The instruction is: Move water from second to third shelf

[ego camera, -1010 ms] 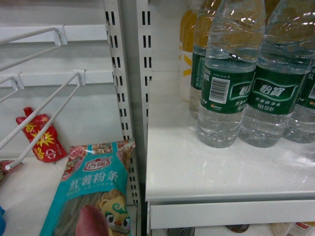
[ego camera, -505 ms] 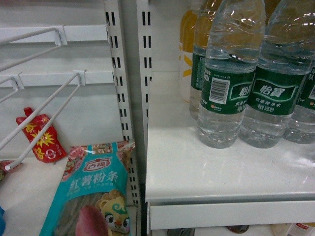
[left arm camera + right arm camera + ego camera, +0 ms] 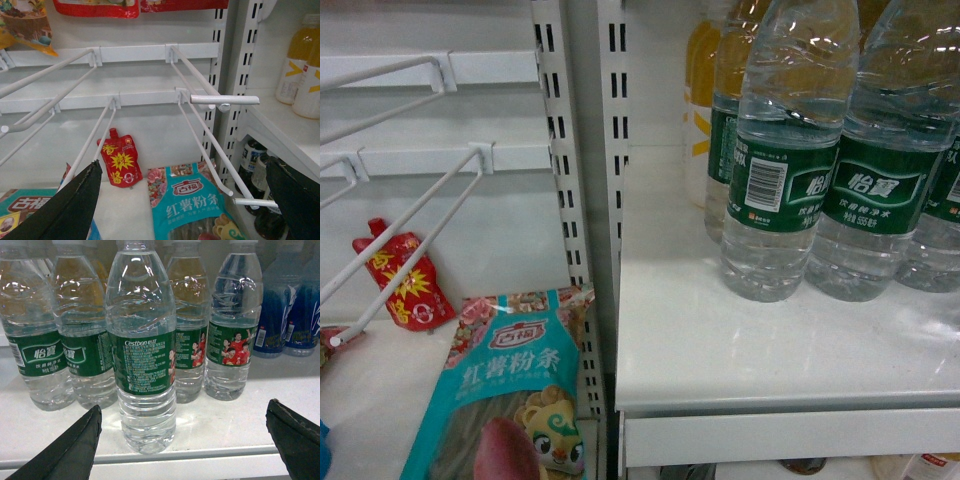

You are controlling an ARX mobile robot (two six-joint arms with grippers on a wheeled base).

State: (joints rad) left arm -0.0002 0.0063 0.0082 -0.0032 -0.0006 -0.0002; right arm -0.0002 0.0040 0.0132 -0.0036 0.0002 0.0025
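Right gripper (image 3: 182, 440): fingers spread wide, empty, level with the base of the front water bottle (image 3: 145, 355), which stands upright near the shelf (image 3: 225, 420) lip, just ahead of the row behind. Which shelf this is, you cannot tell from here. If this bottle is the one to carry, centre it between the fingers, close on the labelled waist and lift straight. Left gripper (image 3: 182, 200): fingers apart too, empty, facing wire hooks (image 3: 200, 85), well clear.
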